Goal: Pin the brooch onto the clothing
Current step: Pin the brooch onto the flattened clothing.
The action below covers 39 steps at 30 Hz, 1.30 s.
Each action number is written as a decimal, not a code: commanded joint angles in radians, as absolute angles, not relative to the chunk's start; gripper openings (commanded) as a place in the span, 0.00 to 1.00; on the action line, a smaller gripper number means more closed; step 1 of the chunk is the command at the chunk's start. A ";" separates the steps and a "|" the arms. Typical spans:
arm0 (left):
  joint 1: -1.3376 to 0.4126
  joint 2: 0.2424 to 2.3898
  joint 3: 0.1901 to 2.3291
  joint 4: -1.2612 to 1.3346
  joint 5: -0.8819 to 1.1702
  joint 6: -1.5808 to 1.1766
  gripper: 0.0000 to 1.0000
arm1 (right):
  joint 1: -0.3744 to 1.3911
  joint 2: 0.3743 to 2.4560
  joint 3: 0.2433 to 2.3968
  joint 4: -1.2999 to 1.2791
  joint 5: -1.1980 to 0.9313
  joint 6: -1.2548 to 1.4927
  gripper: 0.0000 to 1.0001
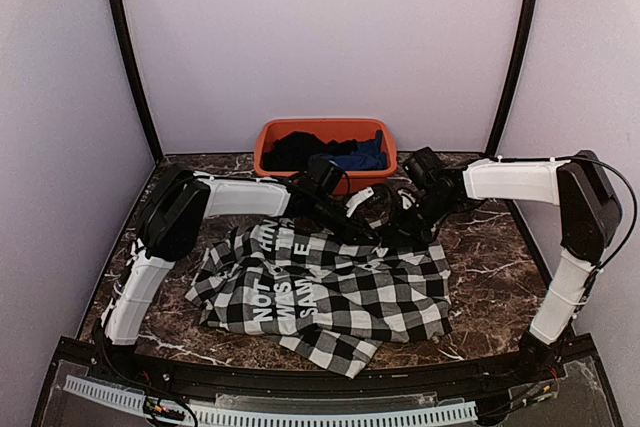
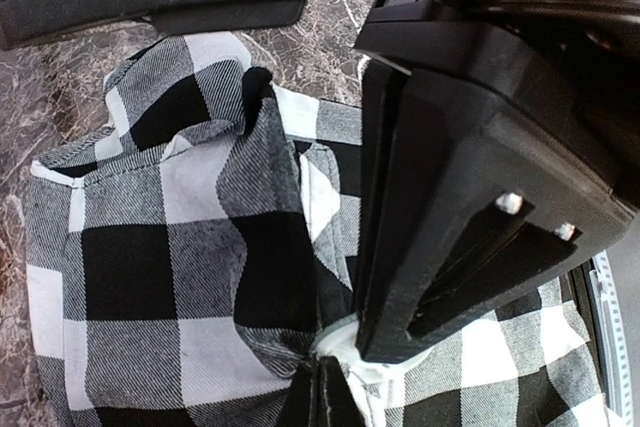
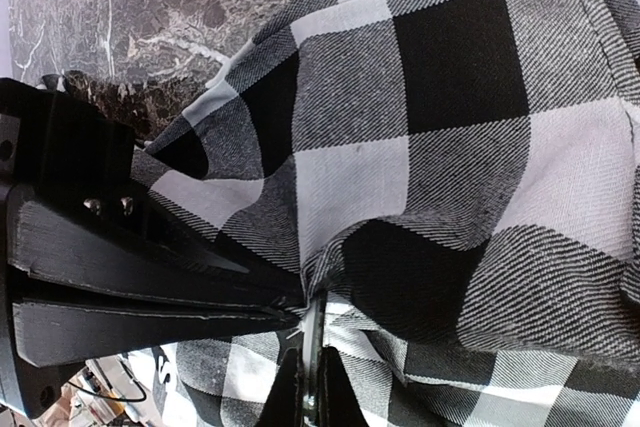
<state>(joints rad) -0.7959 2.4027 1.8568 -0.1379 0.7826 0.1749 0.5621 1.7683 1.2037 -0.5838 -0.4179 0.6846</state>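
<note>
The clothing [image 1: 340,297], a black-and-white check shirt, is lying rumpled in the middle of the marble bench [image 1: 480,247]. Its print of white letters [image 1: 285,292] is facing up on the left half. I am reaching in over its far edge with both arms, and the two tips are meeting almost nose to nose above the cloth.

My left gripper [image 2: 400,337] is sitting fully closed, its tip pressing down where a pale fold of the shirt is bunching up. My right gripper [image 3: 285,304] is closed tight as well, its point resting where the check fabric is gathering into creases. I cannot tell whether either one is pinching cloth or something small between its fingers, since the tips are hiding that spot.

Behind my wrists, at the back of the bench, an orange basket [image 1: 265,142] is holding a black garment [image 1: 300,147] and a blue garment [image 1: 365,159].
</note>
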 commanded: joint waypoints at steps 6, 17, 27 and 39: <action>-0.799 2.325 1.835 -0.133 0.759 0.159 0.01 | 0.586 1.680 1.165 -0.545 -0.558 0.598 0.00; -0.799 2.276 1.747 -0.056 0.889 0.094 0.33 | 0.583 1.637 1.108 -0.459 -0.630 0.468 0.00; -0.799 2.257 1.799 -0.234 0.957 0.202 0.51 | 0.563 1.602 1.056 -0.390 -0.719 0.400 0.00; -0.798 2.209 1.793 -0.352 1.037 0.281 0.72 | 0.548 1.581 1.029 -0.395 -0.721 0.374 0.00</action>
<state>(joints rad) -0.7910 2.2906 1.7927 -0.2794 0.9798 0.2333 0.5529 1.6127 1.0420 -0.4438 -0.6983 0.3992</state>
